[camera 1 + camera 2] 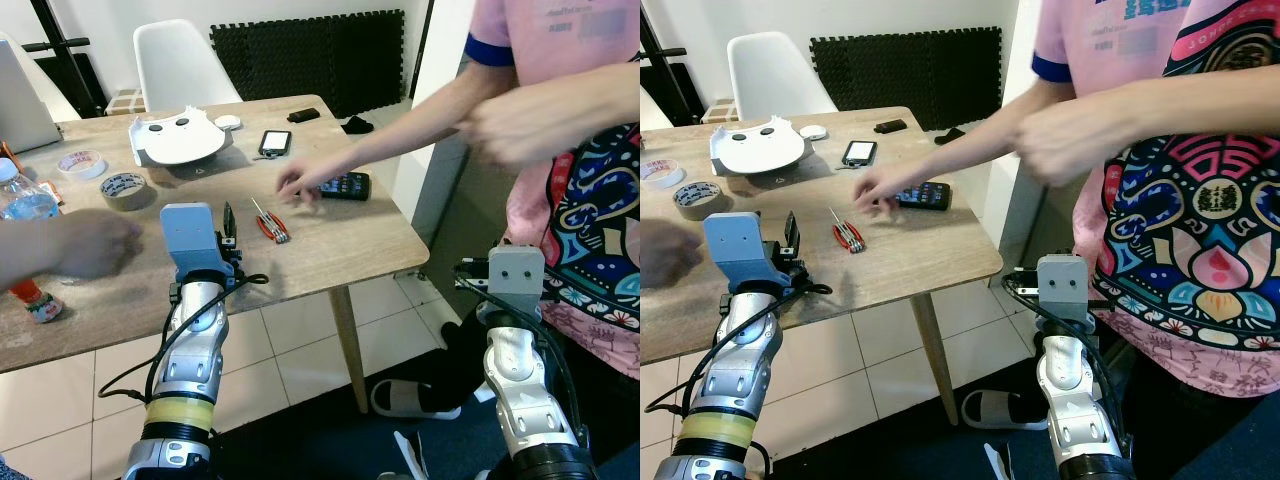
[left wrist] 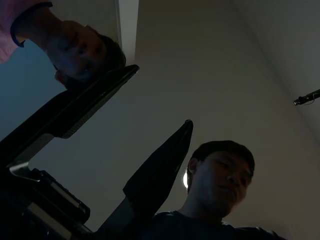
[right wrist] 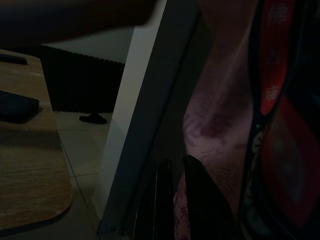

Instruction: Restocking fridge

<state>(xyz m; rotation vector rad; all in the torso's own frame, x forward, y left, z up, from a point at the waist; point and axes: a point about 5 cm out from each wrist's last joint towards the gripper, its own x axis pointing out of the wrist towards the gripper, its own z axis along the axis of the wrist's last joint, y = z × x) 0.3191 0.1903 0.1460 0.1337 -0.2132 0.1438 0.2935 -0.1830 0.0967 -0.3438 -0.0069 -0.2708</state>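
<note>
Wooden counter (image 1: pixel 330 250) is filling the scene, with a person in a pink shirt (image 1: pixel 1160 230) reaching a hand (image 1: pixel 298 187) toward a dark phone (image 1: pixel 348 184). A water bottle (image 1: pixel 22 200) is standing at the counter's left edge, apart from both arms. The left gripper (image 2: pixel 150 125) is pointing upward, jaws spread and empty. The right gripper (image 3: pixel 172 172) is hanging beside the person, jaws nearly together, holding nothing. Restocking appears not yet begun.

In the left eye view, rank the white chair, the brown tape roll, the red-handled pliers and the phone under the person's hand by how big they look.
Largest to smallest:
1. white chair
2. brown tape roll
3. phone and red-handled pliers, which look about alike; the person's hand covers part of the phone, so I won't rank them.
</note>
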